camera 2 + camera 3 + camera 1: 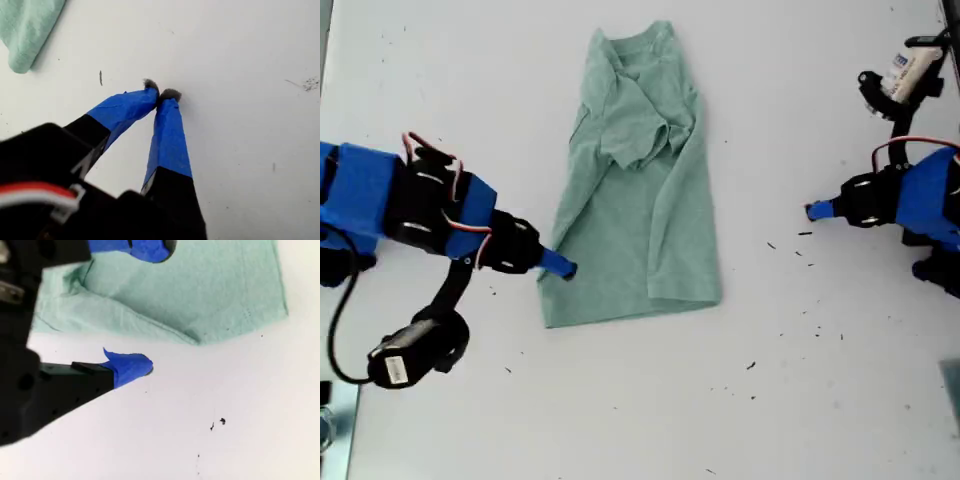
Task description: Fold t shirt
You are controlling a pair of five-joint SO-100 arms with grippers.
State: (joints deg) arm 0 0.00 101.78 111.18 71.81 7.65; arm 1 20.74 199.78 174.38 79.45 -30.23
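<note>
Lying partly folded lengthwise on the white counter (pixel 800 400), the pale green t shirt (pixel 635 190) sits near the middle of the exterior view, neck toward the far edge. My first pincer (pixel 161 95) rests closed and empty on bare counter well to the exterior view's right of the shirt. My second pincer (pixel 150 307) stands open at the shirt's hem corner on the exterior view's left, one blue-taped fingertip (pixel 131 366) over the counter, the other over the cloth.

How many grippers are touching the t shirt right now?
0, as far as I can tell. My second gripper is open with one finger over the t shirt, at its lower edge on the exterior view's left. My first gripper sits shut on bare table, apart from it.
</note>
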